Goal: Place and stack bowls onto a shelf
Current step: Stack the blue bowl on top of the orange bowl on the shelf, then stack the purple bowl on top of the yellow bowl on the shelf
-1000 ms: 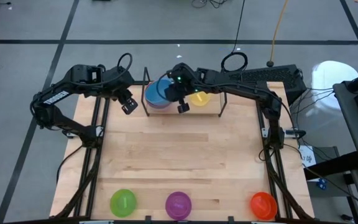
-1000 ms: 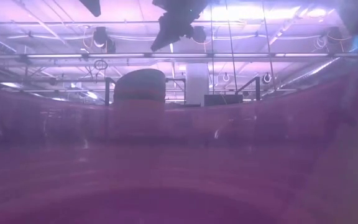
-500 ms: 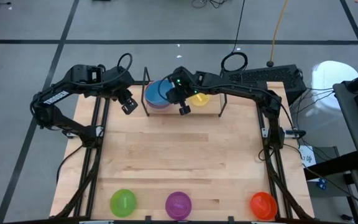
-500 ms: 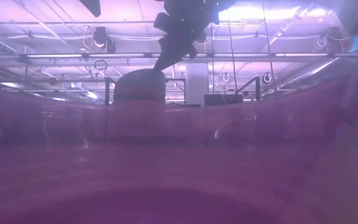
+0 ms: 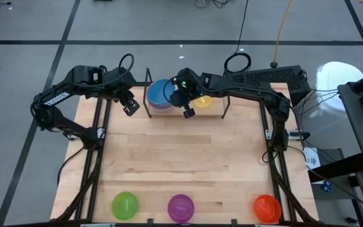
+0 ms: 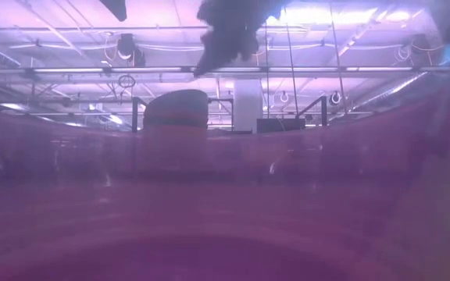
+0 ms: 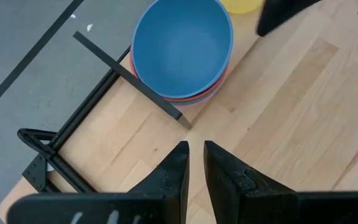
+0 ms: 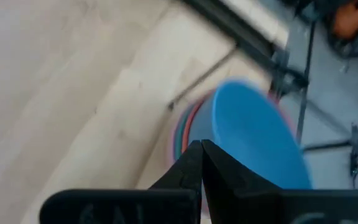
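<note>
High view: my right hand, fingers pinched together and empty, still hangs over the right rim of the blue bowl topping the shelf stack, so that placement looks finished.

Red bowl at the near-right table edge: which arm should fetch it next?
Right, probably. The red bowl lies on the right gripper's side, and that gripper holds nothing. The left gripper waits left of the shelf.

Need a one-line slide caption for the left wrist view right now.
Left gripper, fingers nearly shut and empty, faces the blue bowl topping the stack at the shelf.
</note>
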Available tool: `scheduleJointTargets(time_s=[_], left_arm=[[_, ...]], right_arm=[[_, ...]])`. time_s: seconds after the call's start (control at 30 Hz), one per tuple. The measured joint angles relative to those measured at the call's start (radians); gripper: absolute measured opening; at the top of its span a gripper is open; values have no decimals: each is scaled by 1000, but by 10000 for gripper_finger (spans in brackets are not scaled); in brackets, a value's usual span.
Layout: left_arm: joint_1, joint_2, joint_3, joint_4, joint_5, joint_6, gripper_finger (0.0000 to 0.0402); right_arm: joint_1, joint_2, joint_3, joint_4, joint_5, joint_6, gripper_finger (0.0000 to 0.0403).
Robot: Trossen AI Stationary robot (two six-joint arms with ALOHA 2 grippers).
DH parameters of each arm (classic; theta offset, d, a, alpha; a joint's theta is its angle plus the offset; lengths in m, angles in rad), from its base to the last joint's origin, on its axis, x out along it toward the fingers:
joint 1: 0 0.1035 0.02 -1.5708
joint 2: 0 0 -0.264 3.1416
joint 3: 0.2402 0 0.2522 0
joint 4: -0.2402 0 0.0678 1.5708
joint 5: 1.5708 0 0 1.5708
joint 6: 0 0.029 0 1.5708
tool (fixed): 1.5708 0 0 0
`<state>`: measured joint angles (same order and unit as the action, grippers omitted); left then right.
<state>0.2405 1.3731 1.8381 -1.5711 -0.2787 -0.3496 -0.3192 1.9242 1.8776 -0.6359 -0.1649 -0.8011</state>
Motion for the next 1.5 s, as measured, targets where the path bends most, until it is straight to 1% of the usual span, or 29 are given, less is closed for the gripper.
scheduleJointTargets(time_s=[0.17, 0.43, 0.53, 0.6, 0.9, 1.03, 1.17, 1.23, 1.3, 1.4, 1.5], left_arm=[[0, 0, 0, 0, 0, 0, 56], [0, 0, 0, 0, 0, 0, 56], [0, 0, 0, 0, 0, 0, 56], [0, 0, 0, 0, 0, 0, 56], [0, 0, 0, 0, 0, 1, 56], [0, 0, 0, 0, 0, 1, 56], [0, 0, 0, 0, 0, -7, 56], [-1, 0, 0, 0, 5, -10, 56], [-6, 0, 0, 0, 33, 0, 56], [-25, 2, 0, 0, 91, 28, 56], [-71, 20, 0, 0, 125, 31, 56]], right_arm=[[-12, -2, 0, 49, -45, 11, 0], [-54, 29, -1, 94, -58, 27, 0], [-72, 27, 0, 96, -126, 44, 0], [-81, 28, -2, 94, -152, 58, 0], [-90, 35, -141, 239, -155, 64, 0], [-92, 35, -139, 241, -152, 65, 0], [-85, -8, -120, 234, -146, 62, 0], [-77, -58, -119, 198, -120, 61, 0], [-61, -114, -117, 153, -49, 53, 0], [-31, -208, -117, 30, 66, 34, 0], [8, -312, -117, -86, 161, 50, 0]])
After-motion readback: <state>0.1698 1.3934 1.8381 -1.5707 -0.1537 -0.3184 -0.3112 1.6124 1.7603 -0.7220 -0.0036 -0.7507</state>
